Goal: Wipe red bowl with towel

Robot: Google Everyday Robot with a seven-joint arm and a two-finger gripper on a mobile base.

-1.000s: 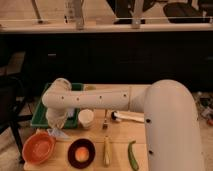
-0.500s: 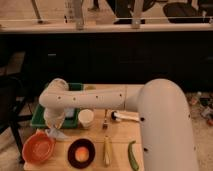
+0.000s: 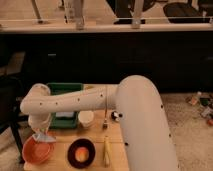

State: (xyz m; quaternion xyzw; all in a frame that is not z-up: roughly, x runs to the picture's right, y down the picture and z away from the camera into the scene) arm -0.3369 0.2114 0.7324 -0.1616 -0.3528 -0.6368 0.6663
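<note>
Red bowl (image 3: 36,151) round; limp towel (image 3: 42,136) under tool (image 3: 39,131).

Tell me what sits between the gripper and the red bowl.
In the camera view, only the towel: it hangs from the gripper over the red bowl's rim, with nothing else between them.

end effector (image 3: 40,134) fingers hidden behind towel (image 3: 44,137), over red bowl (image 3: 37,150)

The gripper (image 3: 40,131) holds the towel (image 3: 43,136) just above the red bowl's (image 3: 36,150) rim, left of the dark bowl (image 3: 81,153).
</note>
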